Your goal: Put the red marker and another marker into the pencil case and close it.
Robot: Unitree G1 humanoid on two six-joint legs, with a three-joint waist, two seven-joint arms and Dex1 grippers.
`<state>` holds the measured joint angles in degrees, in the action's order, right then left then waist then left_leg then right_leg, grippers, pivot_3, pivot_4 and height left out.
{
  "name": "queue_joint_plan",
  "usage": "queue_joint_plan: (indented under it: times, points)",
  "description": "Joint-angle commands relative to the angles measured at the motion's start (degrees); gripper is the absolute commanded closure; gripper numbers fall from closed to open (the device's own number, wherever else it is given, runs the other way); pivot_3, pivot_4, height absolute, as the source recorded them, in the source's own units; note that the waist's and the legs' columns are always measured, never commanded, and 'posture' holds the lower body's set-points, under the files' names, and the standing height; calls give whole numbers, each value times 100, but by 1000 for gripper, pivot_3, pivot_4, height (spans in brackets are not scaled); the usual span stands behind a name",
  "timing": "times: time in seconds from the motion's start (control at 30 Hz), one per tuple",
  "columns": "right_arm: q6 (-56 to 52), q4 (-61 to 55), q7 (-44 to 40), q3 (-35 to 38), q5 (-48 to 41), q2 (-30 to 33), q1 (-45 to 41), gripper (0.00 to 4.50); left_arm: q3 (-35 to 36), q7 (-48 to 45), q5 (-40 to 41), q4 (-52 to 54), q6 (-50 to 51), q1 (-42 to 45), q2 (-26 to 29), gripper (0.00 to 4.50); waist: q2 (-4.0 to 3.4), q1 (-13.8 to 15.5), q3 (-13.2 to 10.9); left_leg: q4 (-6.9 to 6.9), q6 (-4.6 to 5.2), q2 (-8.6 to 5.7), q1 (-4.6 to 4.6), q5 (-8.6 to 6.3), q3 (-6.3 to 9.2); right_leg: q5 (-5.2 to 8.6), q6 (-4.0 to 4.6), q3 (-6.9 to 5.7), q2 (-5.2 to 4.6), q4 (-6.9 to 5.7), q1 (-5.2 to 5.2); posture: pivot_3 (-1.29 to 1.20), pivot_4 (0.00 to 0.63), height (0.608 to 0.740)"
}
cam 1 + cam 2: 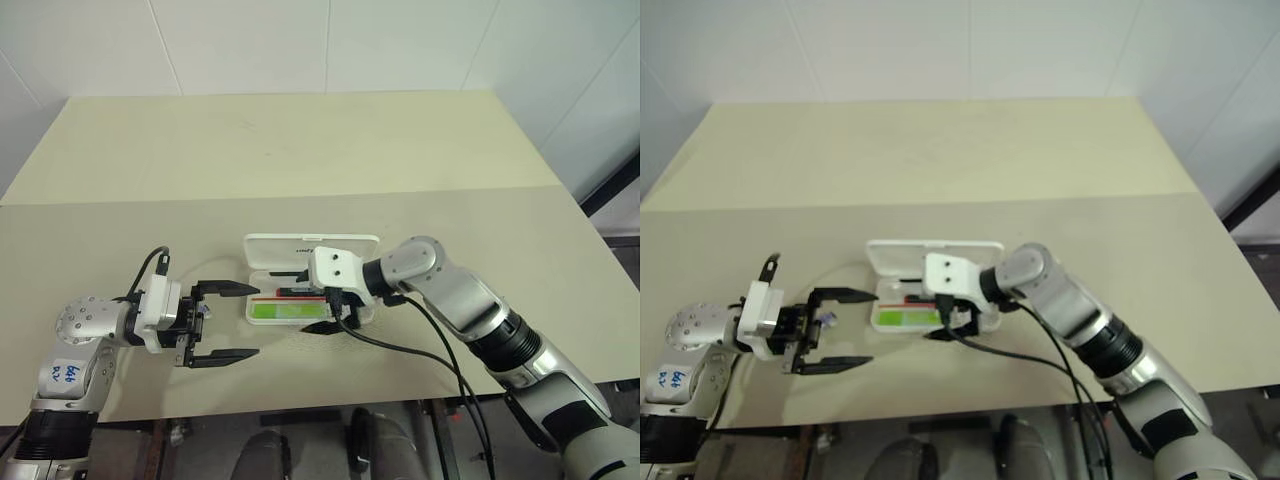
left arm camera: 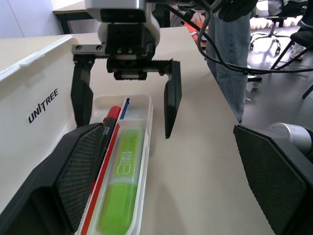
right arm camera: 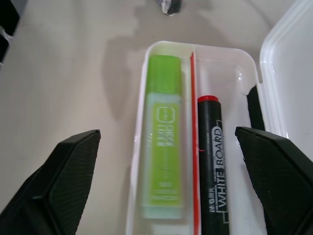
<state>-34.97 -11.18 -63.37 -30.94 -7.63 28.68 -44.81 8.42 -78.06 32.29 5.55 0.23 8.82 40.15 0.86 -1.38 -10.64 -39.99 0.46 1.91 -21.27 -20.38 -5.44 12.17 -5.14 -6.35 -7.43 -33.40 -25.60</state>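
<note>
Case (image 1: 311, 245) lies open on the table (image 1: 300, 150), near its front edge, lid standing up, tilted back, at 12 o'clock of the tray, "unitree" lettering on the lid's inner face. Both markers are in the tray, lengthwise, side by side. Green marker (image 3: 165, 156) sits in the compartment on the robot's side; red marker (image 3: 211, 161) in the one nearer the lid, w/ the thin red stripe between them. Red marker has a dark barrel w/ "WHITE BOARD" print and a red end. Lid not closed.

R gripper (image 1: 318, 300) hangs over the tray's right end, angled down toward the left. Fingers spread wide, empty: in the left wrist view one finger (image 2: 172, 98) stands outside the tray's near wall over bare table, the other by the far side next to the red marker. Can't tell if either tip touches the case.

L gripper (image 1: 228, 321) is at 9 o'clock of the case, just beside its left end, level and pointing right at it. Fingers wide apart, nothing between them, no contact w/ the case seen.

A person's legs in jeans (image 2: 227, 58) stand beyond the table's right edge.
</note>
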Motion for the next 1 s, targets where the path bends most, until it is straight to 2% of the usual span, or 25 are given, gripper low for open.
queue_joint_plan:
  times: [0.03,0.3,0.53,0.73,1.0]
  points:
    - [-349,-804,-192,306,-396,241,209,30,33,99,140,265,50,20,-43,0,0,-2,0,0,-1,0,0,0,1,0,0,0,0,0,0,0,150,740]
    - [-967,-1612,-166,645,-977,593,527,30,13,311,186,495,196,-34,-171,0,0,-13,0,-1,-1,2,6,-1,12,0,-1,2,-2,-4,0,0,150,740]
    - [-1321,-2096,-146,1564,-1787,976,834,30,176,1311,514,1538,668,-519,-517,0,0,-4,0,-1,1,3,4,-6,13,-1,-1,4,-7,0,0,0,150,740]
    - [-1112,-2108,-80,2280,-2300,1095,1181,30,427,2119,593,2219,879,-1063,-667,0,1,-1,0,-1,-1,4,6,-7,11,0,-1,4,-5,2,1,0,150,740]
    - [-596,-1762,-243,2482,-2399,1317,1431,30,878,3225,509,3245,1109,-2056,-844,0,1,4,0,-1,0,5,10,-8,11,0,1,8,-3,2,2,0,150,740]
